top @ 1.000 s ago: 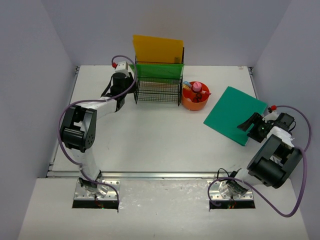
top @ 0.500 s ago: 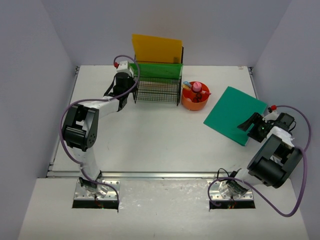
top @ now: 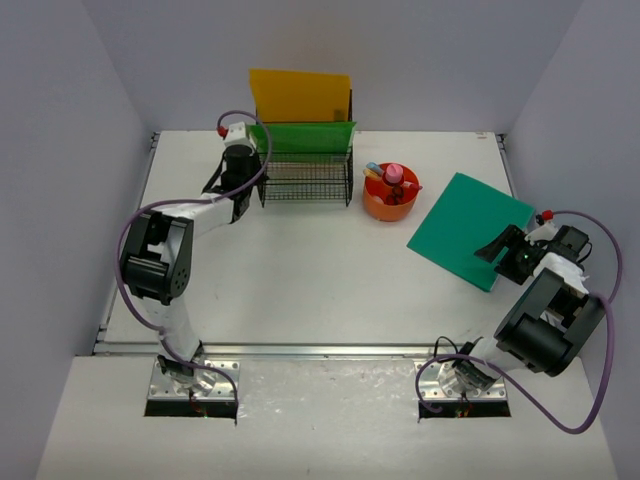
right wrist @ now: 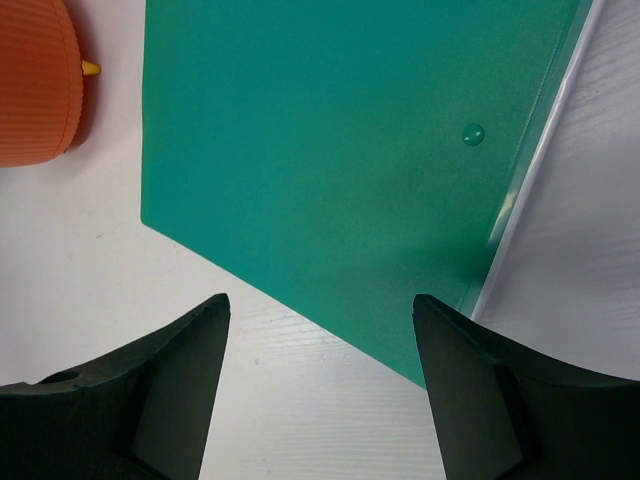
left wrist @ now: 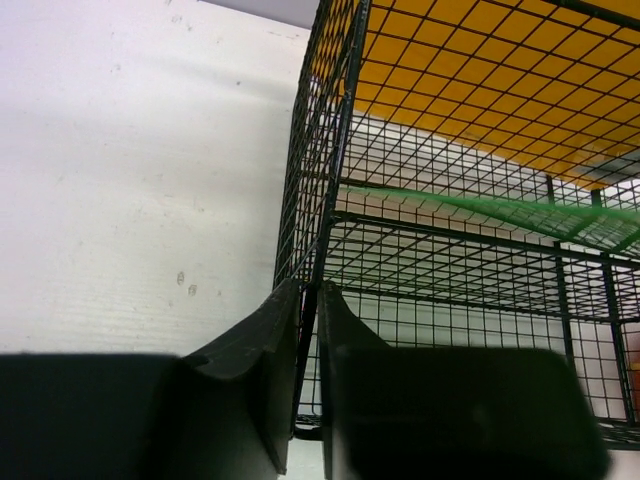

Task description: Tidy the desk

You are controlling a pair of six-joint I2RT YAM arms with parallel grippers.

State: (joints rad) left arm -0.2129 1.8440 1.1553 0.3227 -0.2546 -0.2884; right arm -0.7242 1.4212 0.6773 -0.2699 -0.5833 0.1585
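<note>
Desk [top: 300, 280]: rack [top: 305, 181] shifted left, left end effector [left wrist: 308, 300] clamping.

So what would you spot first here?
The yellow folder standing tall in the black rack at the far edge of the desk, a green folder in front of it. The left fingers pinch the rack's corner wire. On the right, a teal folder lies flat by the open right fingers.

Plain pale grey-lilac walls [top: 420, 60] stand on three sides, evenly lit.
</note>
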